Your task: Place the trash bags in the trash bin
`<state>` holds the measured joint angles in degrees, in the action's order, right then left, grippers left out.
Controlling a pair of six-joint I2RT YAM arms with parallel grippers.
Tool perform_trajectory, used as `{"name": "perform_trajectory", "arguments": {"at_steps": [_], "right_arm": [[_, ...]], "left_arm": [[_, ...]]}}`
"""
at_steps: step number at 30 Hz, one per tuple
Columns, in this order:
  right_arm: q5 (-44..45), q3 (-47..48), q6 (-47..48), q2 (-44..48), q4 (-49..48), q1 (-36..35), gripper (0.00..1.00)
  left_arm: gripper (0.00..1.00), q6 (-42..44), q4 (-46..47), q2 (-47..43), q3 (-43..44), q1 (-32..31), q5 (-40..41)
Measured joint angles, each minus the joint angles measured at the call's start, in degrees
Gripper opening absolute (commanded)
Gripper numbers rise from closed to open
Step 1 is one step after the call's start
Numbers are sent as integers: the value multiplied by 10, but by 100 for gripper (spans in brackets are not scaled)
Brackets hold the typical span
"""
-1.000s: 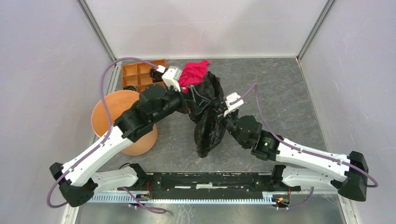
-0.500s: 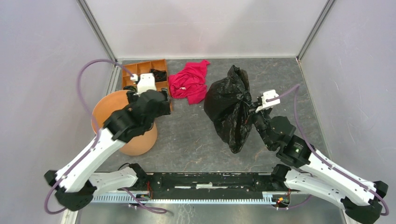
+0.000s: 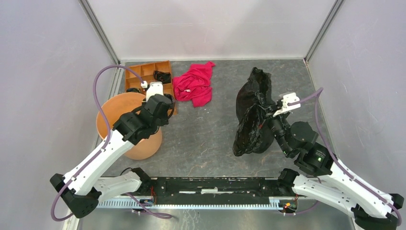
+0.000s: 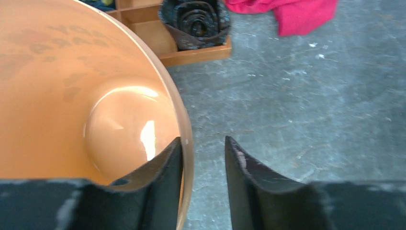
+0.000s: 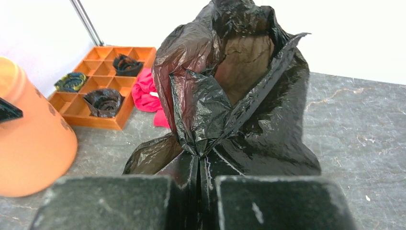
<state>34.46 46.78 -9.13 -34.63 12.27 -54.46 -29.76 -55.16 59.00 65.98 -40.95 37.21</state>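
Note:
The orange-brown trash bin stands upright at the left. My left gripper hangs over its right rim. In the left wrist view the gripper straddles the rim of the bin, one finger inside against the wall and the other outside with a gap, so it stands open. A big glossy black trash bag stands crumpled right of centre. My right gripper is shut on a gathered fold of it. The right wrist view shows the bag bunched between the closed jaws.
A flat orange tray with square compartments sits behind the bin and holds dark rolled items. A red-pink cloth lies beside it at the back. Grey walls close in the left, right and back.
My left gripper swung back from near the bag to the bin's rim and its jaws narrowed. The right gripper carried the black bag to the right.

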Motion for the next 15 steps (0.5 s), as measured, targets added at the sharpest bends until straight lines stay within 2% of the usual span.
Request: {"name": "perform_trajectory", "arguments": {"at_steps": [6, 11, 15], "right_arm": [[-5, 42, 2, 9, 12, 0, 1], [-8, 65, 4, 15, 19, 0, 1], [-8, 82, 7, 15, 26, 0, 1]], "left_arm": [[15, 35, 13, -4, 1, 0, -103], [9, 57, 17, 9, 19, -12, -194], [4, 62, 37, 12, 41, -59, -262]]}}
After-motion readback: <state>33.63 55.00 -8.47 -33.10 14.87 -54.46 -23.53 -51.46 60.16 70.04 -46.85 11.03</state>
